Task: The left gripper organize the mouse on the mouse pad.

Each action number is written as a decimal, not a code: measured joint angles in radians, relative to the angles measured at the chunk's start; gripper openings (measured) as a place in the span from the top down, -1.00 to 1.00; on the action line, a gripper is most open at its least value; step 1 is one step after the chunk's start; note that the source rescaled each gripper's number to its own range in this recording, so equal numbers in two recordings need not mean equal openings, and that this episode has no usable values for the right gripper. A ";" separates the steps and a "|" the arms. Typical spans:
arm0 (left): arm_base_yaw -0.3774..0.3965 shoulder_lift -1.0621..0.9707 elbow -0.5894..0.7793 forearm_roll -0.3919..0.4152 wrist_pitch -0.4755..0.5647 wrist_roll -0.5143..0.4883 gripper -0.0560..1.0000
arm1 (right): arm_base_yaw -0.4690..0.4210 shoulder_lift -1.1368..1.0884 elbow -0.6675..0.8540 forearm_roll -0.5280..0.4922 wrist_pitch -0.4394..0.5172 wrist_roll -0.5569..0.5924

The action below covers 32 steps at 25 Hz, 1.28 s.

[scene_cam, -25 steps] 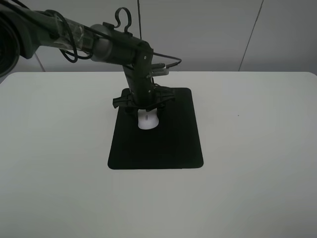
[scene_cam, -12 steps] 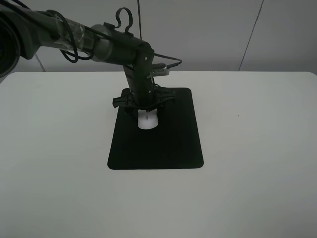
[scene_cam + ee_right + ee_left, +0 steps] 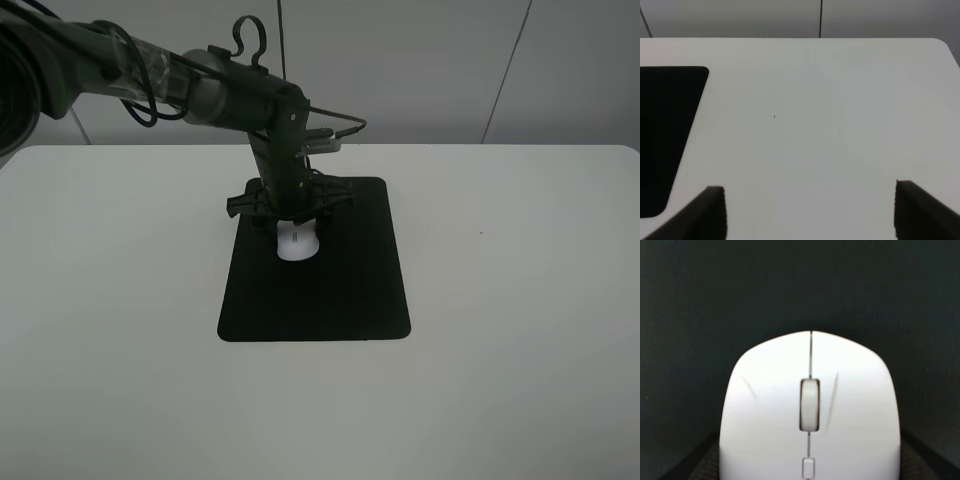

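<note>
The white mouse (image 3: 298,246) lies on the far half of the black mouse pad (image 3: 320,300), its scroll wheel facing the far side. My left gripper (image 3: 296,228) reaches down over it from the far left, a finger pressed to each side, shut on the mouse. In the left wrist view the mouse (image 3: 810,405) fills the lower middle of the picture, with dark finger pads (image 3: 695,462) at both flanks and the mouse pad (image 3: 790,285) all around. My right gripper (image 3: 810,215) stands open over bare table, and the mouse pad's corner (image 3: 665,125) shows beside it.
The white table (image 3: 520,300) stretches wide on both sides of the pad. The left arm with its loose black cables (image 3: 150,80) comes in from the far left. A grey wall rises behind the table's far edge.
The left gripper and the mouse have stayed in place on the pad. Nothing else has moved.
</note>
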 joint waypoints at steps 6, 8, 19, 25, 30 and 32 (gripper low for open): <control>-0.001 0.007 0.000 0.065 0.004 0.000 -0.79 | 0.000 0.000 0.000 0.000 0.000 0.000; -0.001 0.007 0.000 0.067 0.004 -0.002 -0.93 | 0.000 0.000 0.000 0.000 0.000 0.000; -0.001 -0.004 -0.007 0.066 -0.003 -0.001 -1.00 | 0.000 0.000 0.000 -0.001 0.000 0.000; -0.001 -0.065 -0.011 0.068 -0.037 -0.001 -1.00 | 0.000 0.000 0.000 -0.001 0.000 0.000; -0.001 -0.123 -0.011 0.069 -0.046 0.022 -1.00 | 0.000 0.000 0.000 -0.001 0.000 0.000; -0.001 -0.153 -0.011 0.073 -0.034 0.060 -1.00 | 0.000 0.000 0.000 -0.001 0.000 0.000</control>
